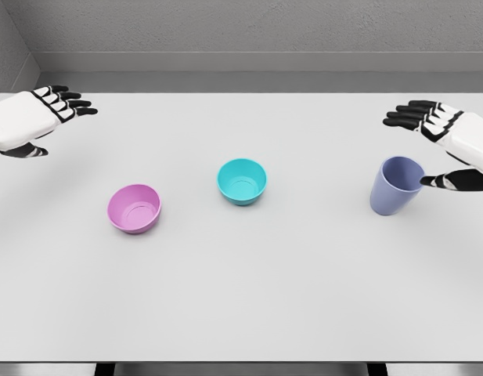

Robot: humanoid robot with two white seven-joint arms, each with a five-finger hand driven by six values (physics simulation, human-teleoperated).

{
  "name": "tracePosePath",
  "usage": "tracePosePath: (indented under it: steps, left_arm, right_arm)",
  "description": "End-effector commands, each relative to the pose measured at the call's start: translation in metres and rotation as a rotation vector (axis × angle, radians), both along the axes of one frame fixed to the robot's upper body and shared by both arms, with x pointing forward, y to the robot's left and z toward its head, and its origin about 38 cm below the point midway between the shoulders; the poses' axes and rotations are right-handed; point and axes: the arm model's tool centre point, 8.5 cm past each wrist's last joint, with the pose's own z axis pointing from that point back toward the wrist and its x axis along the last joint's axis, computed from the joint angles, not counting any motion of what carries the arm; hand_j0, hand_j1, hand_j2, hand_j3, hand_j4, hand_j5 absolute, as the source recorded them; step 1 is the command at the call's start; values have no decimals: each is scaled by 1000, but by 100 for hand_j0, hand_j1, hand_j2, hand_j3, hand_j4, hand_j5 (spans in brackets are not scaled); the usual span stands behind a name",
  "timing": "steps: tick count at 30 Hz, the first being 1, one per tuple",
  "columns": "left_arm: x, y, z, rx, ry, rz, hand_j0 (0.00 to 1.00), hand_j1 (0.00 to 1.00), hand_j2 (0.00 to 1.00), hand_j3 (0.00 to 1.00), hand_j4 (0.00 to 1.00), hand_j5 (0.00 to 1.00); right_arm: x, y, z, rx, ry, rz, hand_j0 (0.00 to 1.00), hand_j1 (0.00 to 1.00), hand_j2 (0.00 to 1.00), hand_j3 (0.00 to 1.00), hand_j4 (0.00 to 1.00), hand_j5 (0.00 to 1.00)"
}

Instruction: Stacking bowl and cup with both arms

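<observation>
My right hand (445, 141) hangs open just beside the purple cup (396, 186), thumb near its rim, lined up for a grasp. My left hand (34, 119) hovers open, well apart from the pink bowl (135, 208) and teal bowl (242, 181).

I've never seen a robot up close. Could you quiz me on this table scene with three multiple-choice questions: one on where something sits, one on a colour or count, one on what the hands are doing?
1. Which thing stands nearest the right hand?
A. pink bowl
B. teal bowl
C. purple cup

2. How many bowls are on the table?
A. one
B. two
C. three

3. The left hand is:
A. open, holding nothing
B. gripping a bowl
C. inside the cup

Answers:
1 C: the purple cup stands just beside that hand.
2 B: a pink bowl and a teal bowl.
3 A: its fingers are spread above the bare table.
</observation>
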Motion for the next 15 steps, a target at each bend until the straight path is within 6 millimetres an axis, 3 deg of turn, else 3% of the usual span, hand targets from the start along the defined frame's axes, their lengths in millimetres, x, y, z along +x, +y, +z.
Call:
tracePosePath:
  steps: [1, 4, 6, 8, 15]
  left_arm:
    - [0, 0, 1, -4, 1, 0, 100, 100, 100, 100, 100, 100]
    - [0, -1, -1, 8, 15, 2, 100, 100, 100, 100, 100, 100]
    - [1, -8, -15, 42, 86, 0, 100, 100, 100, 100, 100, 100]
    - [4, -21, -25, 51, 130, -9, 100, 100, 100, 100, 100, 100]
    - [-3, -40, -55, 70, 338, -37, 100, 100, 100, 100, 100, 100]
  right_arm:
    - [0, 0, 0, 6, 4, 1, 100, 100, 100, 100, 100, 100]
    - [0, 0, 0, 6, 2, 0, 100, 100, 100, 100, 100, 100]
    - [1, 1, 0, 16, 0, -1, 100, 100, 100, 100, 100, 100]
    - [4, -3, 11, 16, -32, -12, 100, 100, 100, 100, 100, 100]
    - [5, 0, 7, 43, -33, -15, 100, 100, 100, 100, 100, 100]
